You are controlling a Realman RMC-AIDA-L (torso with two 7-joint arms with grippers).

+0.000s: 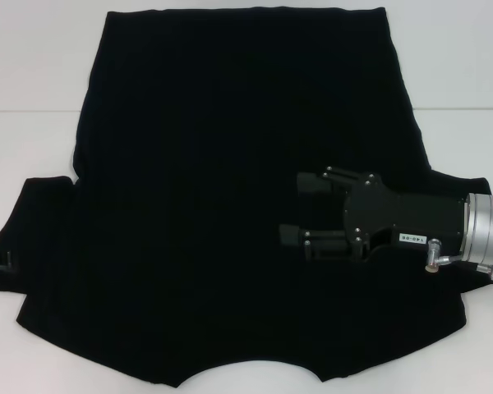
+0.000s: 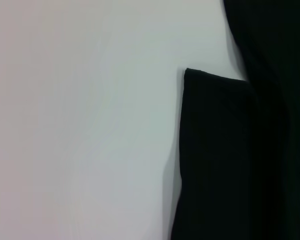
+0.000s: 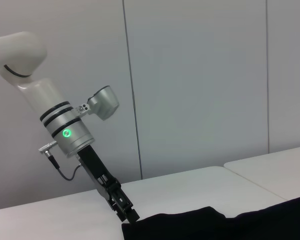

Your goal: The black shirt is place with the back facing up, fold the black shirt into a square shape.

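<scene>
White tabletop (image 1: pixel 33 148) under everything, pale wall panels (image 3: pixel 200 80) behind it in the right wrist view.

Largest item: the black shirt (image 1: pixel 230 164), spread flat and covering most of the table in front of you. Neckline curve sits at the near edge, hem at the far edge, both short sleeves out to the sides. No fold line visible anywhere on the body. Left sleeve (image 2: pixel 215 150) lies flat on the table with its cuff corner square, seen from the left wrist.

Right gripper (image 1: pixel 300 209) hangs over the right half of the shirt, pointing toward the middle, fingers spread apart with nothing between them. Whether it touches the cloth, you cannot tell from above.

Left gripper (image 3: pixel 126 214) is down at the left sleeve's outer edge, tips right at the cloth. The head view shows only a sliver of it at the table's left edge. Whether its fingers are spread or pinching the cuff, you cannot tell.

Progress, as a judgement: folding looks barely started, if at all. Sleeves not yet brought in, sides not yet turned over, no lengthwise fold. All of the squaring-up remains ahead of you.
</scene>
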